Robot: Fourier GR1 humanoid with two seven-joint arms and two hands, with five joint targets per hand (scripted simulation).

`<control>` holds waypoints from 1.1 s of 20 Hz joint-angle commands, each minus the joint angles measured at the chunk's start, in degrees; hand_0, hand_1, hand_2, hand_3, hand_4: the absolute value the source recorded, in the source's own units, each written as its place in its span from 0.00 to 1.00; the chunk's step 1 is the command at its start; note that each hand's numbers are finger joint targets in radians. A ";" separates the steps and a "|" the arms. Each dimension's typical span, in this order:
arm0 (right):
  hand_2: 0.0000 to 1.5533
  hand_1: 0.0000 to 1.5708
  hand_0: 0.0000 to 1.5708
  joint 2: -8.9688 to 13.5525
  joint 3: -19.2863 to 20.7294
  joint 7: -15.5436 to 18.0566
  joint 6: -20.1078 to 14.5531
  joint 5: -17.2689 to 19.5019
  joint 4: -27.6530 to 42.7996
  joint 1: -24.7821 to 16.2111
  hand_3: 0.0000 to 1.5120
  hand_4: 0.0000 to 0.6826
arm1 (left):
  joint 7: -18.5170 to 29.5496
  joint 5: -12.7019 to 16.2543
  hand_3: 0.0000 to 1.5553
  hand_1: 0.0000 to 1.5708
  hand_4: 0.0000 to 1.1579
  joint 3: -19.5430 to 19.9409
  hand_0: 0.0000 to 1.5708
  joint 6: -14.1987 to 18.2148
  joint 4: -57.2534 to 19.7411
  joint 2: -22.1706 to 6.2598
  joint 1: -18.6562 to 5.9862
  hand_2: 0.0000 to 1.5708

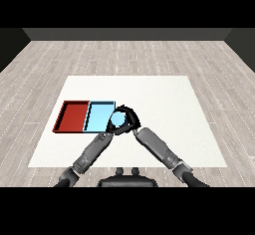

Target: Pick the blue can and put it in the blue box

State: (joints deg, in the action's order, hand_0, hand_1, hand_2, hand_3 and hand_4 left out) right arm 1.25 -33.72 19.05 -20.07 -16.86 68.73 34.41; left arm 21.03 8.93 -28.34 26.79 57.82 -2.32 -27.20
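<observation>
The blue can (118,120) was held up at the near right corner of the light blue tray (98,116), its pale round top turned toward the head view, so that it overlapped the tray's right edge; whether it touched the tray could not be told. The right hand (128,117) was curled round the can, black fingers wrapping over its far and right sides, with the grey right forearm (158,147) running back to the lower right. The left hand (110,127) sat just beside the can on its near left side, its dark fingers in view, though whether they were spread or closed could not be told; its forearm (91,152) stretched to the lower left. The red tray (71,116) lay touching the light blue tray on its left side. Both trays rested on the white table (164,99), toward its left half.
</observation>
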 commanded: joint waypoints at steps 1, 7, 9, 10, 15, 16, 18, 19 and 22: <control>0.93 0.92 0.92 -1.19 -3.05 2.35 -0.94 -1.85 -0.73 -1.81 0.92 0.89 | 4.06 4.08 0.55 0.61 0.60 -2.04 0.61 4.11 -1.53 2.20 -0.97 0.62; 0.94 0.91 0.91 -1.19 1.44 1.16 3.36 -1.09 -0.65 -1.70 0.92 0.87 | 5.89 4.01 0.33 0.40 0.57 -0.65 0.40 1.05 -3.10 2.22 1.20 0.46; 0.94 0.92 0.92 -0.82 1.55 -1.06 3.04 -0.27 0.63 -2.01 0.92 0.85 | 1.01 9.02 0.53 0.58 0.56 -0.19 0.58 -0.67 0.06 2.25 -1.52 0.60; 0.94 0.91 0.91 -1.20 1.16 -0.31 1.78 -0.82 -0.87 -0.57 0.92 0.85 | 5.22 10.19 0.66 0.75 0.54 -0.94 0.75 -1.24 -1.58 2.25 1.65 0.75; 0.83 0.79 0.79 -1.20 2.84 0.14 4.78 -8.02 1.27 -1.91 0.81 0.40 | 1.44 9.57 0.95 1.00 0.57 -1.30 1.00 1.00 -1.14 2.25 1.52 0.98; 0.72 0.69 0.69 -1.20 3.62 -1.92 5.31 -5.62 1.20 -2.80 0.53 0.00 | 4.06 11.36 0.95 1.00 0.66 -0.56 1.00 -0.28 -5.35 2.26 0.42 0.98; 0.00 0.00 0.00 -1.21 2.35 -2.68 2.59 -3.92 2.86 -3.32 0.00 0.00 | 3.06 10.86 0.93 1.00 0.95 -0.05 1.00 -0.79 -3.14 2.27 -0.03 0.97; 0.00 0.00 0.00 -1.22 2.41 -2.73 2.64 -3.85 2.93 -3.37 0.00 0.00 | 3.15 10.93 0.93 1.00 0.95 -0.02 1.00 -0.83 -3.29 2.28 -0.09 0.97; 0.00 0.00 0.00 -1.22 2.56 -2.81 2.78 -3.71 3.02 -3.48 0.00 0.00 | -0.50 10.02 0.93 1.00 0.95 1.42 1.00 -1.72 -1.86 2.29 -2.60 0.97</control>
State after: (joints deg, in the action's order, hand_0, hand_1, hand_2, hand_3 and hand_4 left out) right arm 0.49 -31.02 16.74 -17.33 -20.48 71.25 31.31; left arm 23.91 19.06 -28.55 25.60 55.35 -0.59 -26.80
